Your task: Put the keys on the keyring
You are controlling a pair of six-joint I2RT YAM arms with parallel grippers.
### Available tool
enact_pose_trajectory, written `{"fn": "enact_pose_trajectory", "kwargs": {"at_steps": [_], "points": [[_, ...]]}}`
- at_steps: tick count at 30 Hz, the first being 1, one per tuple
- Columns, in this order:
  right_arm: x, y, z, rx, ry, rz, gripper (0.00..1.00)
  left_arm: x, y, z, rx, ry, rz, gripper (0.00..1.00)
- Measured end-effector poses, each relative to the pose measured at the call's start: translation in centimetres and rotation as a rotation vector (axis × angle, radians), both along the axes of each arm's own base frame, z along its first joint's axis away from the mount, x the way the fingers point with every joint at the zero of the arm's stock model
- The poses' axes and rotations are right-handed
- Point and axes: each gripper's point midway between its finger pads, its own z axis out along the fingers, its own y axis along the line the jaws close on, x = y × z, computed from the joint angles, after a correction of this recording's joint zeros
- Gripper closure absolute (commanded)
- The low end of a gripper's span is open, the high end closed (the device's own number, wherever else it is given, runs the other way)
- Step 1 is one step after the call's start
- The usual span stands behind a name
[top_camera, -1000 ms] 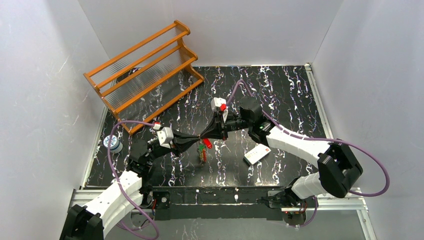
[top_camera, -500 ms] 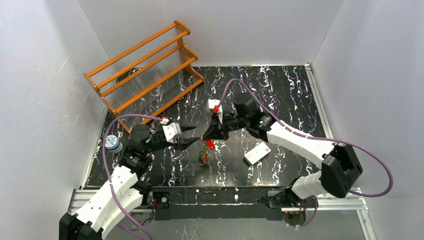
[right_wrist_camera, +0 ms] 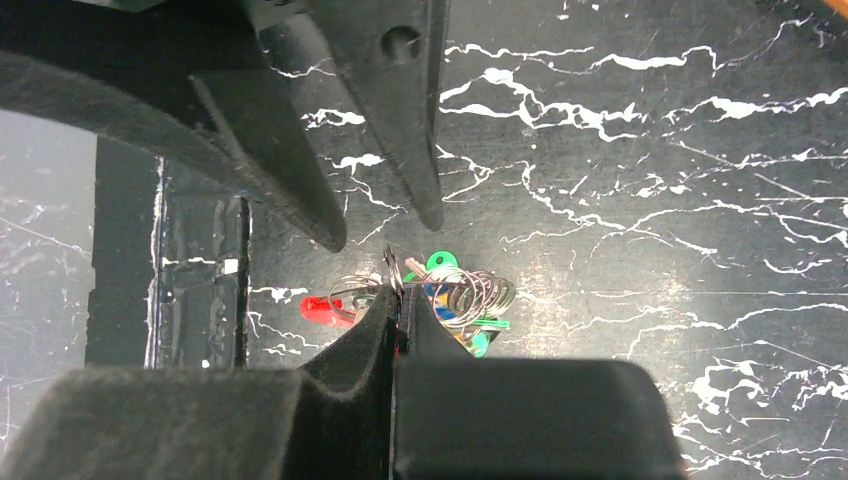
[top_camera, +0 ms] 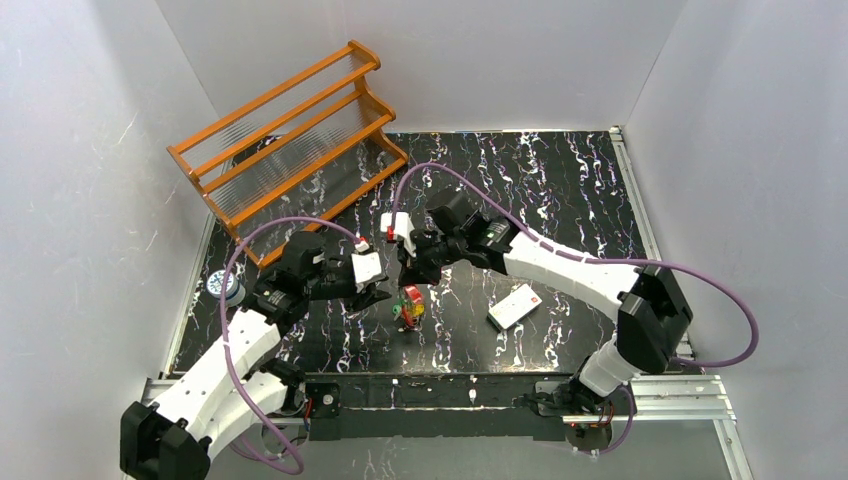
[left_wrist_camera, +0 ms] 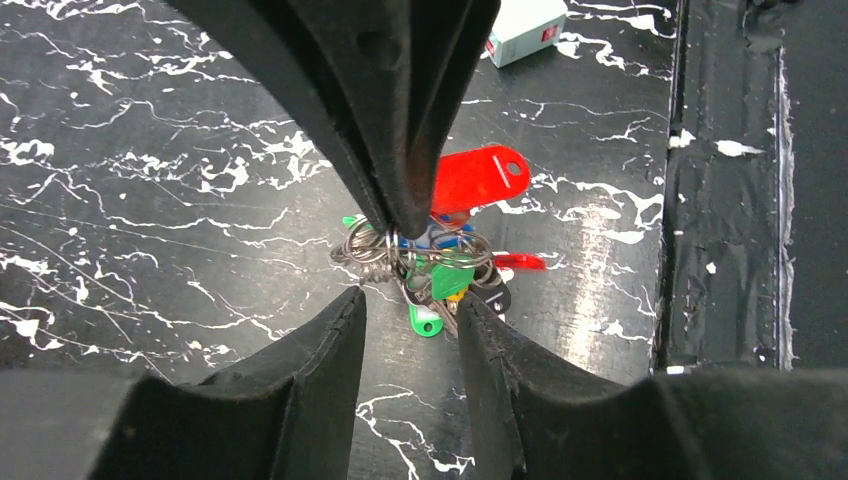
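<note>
My right gripper (top_camera: 404, 279) is shut on the thin silver keyring (left_wrist_camera: 366, 250), pinching its wire at the fingertips (right_wrist_camera: 397, 296). A bunch of keys (top_camera: 410, 306) hangs from the ring just under those tips, with red (left_wrist_camera: 480, 178), green (left_wrist_camera: 428, 321), blue and yellow heads and several small wire loops (right_wrist_camera: 480, 293). My left gripper (left_wrist_camera: 410, 305) is open just left of the bunch, its fingers (right_wrist_camera: 300, 195) spread and holding nothing. The bunch lies just beyond the gap between them. I cannot tell whether the bunch touches the table.
A small white box (top_camera: 514, 305) with a red dot lies on the black marbled table right of the keys. An orange wooden rack (top_camera: 285, 150) stands at the back left. A small blue-and-white cylinder (top_camera: 226, 289) sits by the left edge.
My left gripper, shut against the right one a second ago, has opened and drawn back left. The right gripper has carried the ring and keys a little lower.
</note>
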Motion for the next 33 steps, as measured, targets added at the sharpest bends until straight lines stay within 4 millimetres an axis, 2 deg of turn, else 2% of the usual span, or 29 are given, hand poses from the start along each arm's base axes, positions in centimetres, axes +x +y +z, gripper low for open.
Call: {"fn": "enact_pose_trajectory", "kwargs": {"at_steps": [5,10,17,23,29,33], "points": [[0.1,0.1,-1.2,-0.052,0.024,-0.006,0.99,-0.5,-0.1,-0.5,0.008,0.022,-0.026,0.66],[0.0,0.1,-1.4,-0.062,0.033,-0.005,0.99,-0.4,-0.3,-1.0,0.009,0.050,-0.034,0.69],[0.0,0.3,-1.1,-0.055,0.035,-0.002,0.99,0.6,-1.1,0.1,-0.048,0.032,-0.010,0.71],[-0.1,0.3,-1.0,-0.053,0.041,-0.001,0.99,1.0,-1.5,0.1,-0.092,0.039,0.012,0.82],[0.1,0.3,-1.1,-0.054,0.038,-0.006,0.99,0.9,-1.6,0.1,-0.101,0.045,0.013,0.84],[0.1,0.3,-1.0,-0.053,0.037,-0.006,0.99,0.8,-1.6,0.0,-0.103,0.052,0.012,0.91]]}}
